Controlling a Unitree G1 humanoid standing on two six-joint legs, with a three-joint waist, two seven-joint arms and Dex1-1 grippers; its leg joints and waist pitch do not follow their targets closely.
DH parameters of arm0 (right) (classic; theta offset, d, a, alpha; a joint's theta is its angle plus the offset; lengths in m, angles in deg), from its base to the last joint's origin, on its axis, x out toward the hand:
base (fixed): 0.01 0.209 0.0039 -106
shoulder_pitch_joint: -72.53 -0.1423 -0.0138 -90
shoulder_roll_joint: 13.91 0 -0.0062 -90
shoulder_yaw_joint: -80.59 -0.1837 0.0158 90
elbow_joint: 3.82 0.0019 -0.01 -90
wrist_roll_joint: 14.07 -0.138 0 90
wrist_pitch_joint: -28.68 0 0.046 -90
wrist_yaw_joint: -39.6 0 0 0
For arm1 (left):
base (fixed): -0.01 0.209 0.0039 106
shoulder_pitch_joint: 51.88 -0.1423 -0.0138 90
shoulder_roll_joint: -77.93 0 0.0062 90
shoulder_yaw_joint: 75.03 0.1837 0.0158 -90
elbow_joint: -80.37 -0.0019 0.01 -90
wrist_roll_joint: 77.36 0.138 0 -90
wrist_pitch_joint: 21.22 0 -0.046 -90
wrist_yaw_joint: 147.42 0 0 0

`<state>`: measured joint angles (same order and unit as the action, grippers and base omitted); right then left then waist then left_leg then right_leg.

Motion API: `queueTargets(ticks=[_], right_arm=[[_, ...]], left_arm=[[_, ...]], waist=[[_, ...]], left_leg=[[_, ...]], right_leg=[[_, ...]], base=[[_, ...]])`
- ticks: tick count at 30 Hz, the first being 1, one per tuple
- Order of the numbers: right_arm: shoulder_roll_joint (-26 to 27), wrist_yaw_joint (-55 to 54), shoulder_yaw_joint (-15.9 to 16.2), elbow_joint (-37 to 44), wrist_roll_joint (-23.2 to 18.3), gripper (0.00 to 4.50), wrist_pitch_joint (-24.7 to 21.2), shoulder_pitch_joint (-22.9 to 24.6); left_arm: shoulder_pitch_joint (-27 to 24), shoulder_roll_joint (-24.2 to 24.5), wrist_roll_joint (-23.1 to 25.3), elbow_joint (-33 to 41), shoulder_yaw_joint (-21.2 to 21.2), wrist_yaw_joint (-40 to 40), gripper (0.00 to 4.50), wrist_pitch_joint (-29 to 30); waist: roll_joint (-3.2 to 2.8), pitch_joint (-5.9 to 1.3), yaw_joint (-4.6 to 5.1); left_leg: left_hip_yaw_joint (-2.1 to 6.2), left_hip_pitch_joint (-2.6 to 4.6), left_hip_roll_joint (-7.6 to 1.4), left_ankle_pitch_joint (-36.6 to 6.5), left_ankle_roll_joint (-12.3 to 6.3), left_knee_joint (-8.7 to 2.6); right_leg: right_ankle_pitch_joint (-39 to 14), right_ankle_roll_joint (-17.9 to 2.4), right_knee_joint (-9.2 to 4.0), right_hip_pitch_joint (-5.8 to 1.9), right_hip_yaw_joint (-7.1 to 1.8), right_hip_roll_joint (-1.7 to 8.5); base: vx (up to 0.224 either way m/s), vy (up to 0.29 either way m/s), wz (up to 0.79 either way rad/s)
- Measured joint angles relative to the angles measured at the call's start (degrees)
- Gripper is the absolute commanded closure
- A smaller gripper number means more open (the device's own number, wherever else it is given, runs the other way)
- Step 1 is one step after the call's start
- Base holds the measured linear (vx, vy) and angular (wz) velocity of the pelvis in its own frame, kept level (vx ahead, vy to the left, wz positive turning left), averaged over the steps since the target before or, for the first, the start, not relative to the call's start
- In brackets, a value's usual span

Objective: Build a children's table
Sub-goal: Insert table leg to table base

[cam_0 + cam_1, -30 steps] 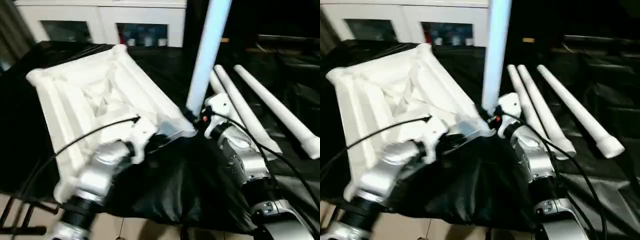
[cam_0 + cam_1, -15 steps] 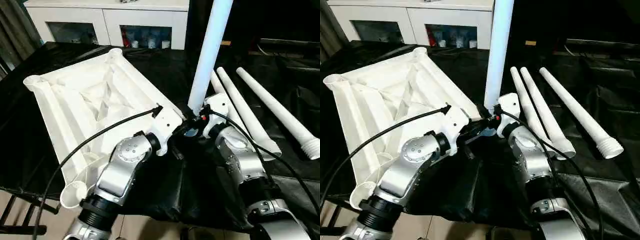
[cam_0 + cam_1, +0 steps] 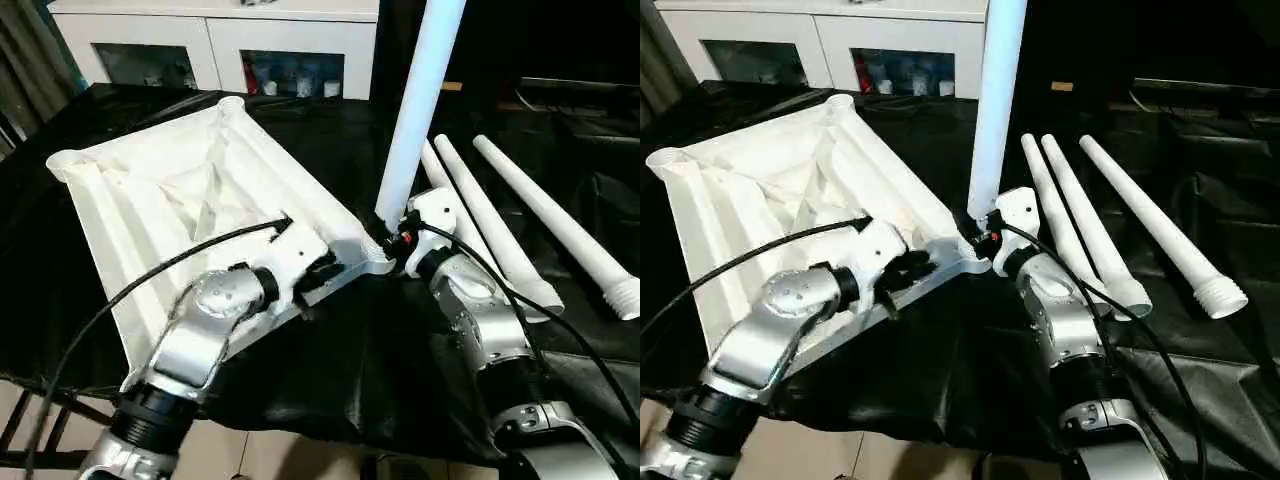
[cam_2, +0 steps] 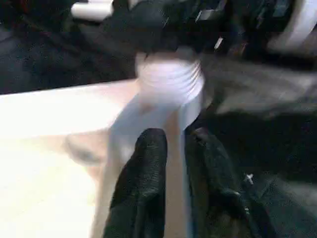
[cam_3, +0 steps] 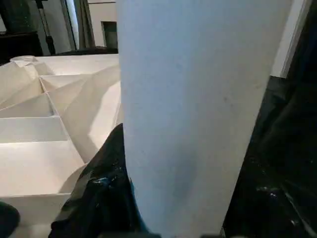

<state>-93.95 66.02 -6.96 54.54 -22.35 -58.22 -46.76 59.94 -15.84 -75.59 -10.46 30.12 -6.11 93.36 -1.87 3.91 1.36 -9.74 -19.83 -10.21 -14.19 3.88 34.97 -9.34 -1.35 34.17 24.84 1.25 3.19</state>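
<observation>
Head views: tabletop (image 3: 190, 190) lies underside-up; one leg (image 3: 415, 110) is held upright at its near corner socket, clamped by right gripper (image 3: 978, 228). Three legs (image 3: 1110, 225) lie beside it, unfitted.
Left wrist: left gripper (image 4: 173, 144), fingers slightly apart, rests at the tabletop edge below the leg's threaded end (image 4: 171, 79).
Right wrist: leg seen gripped.

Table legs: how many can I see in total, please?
4. One leg stands upright at the tabletop's near corner, held by the right gripper. Three legs lie side by side on the black cloth.
</observation>
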Motion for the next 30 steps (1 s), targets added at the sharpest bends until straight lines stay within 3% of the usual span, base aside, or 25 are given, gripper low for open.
queueTargets(ticks=[7,17,25,30], right_arm=[[0.19,0.00,0.00,0.02,0.13,2.61,-0.14,-0.01],[0.21,-0.03,0.00,1.16,0.37,2.61,-0.48,0.48],[0.20,-0.04,0.00,1.26,0.62,2.61,-0.70,0.53],[0.21,-0.04,0.00,1.32,1.14,2.61,-1.14,0.52]], left_arm=[[1.46,-2.52,-2.04,-3.00,-0.44,0.27,2.79,1.44],[3.49,-0.95,0.77,-11.30,1.14,1.99,2.68,0.02],[4.61,0.54,0.52,-11.83,2.95,-1.36,3.51,1.80],[5.62,0.82,0.93,-12.59,3.73,-2.07,3.97,3.19]], waist=[[-0.08,-0.05,0.00],[-0.21,-0.14,-0.02],[-0.42,-0.27,-0.08],[-0.87,-0.56,-0.09]], left_leg=[[0.05,0.01,-0.03,0.00,-0.01,-0.01],[0.06,0.00,-0.03,0.01,-0.02,0.01],[0.07,0.00,-0.03,0.01,-0.02,0.02],[0.07,0.00,-0.03,0.01,-0.02,0.02]], right_leg=[[0.00,0.00,0.05,0.01,0.07,-0.02],[0.00,0.00,0.04,0.00,0.08,-0.02],[0.00,0.00,0.06,-0.01,0.09,-0.02],[0.00,0.00,0.05,-0.02,0.09,-0.02]], base=[[0.000,0.000,0.00],[0.000,0.000,0.00],[0.000,0.000,0.00],[0.000,0.000,0.00]])
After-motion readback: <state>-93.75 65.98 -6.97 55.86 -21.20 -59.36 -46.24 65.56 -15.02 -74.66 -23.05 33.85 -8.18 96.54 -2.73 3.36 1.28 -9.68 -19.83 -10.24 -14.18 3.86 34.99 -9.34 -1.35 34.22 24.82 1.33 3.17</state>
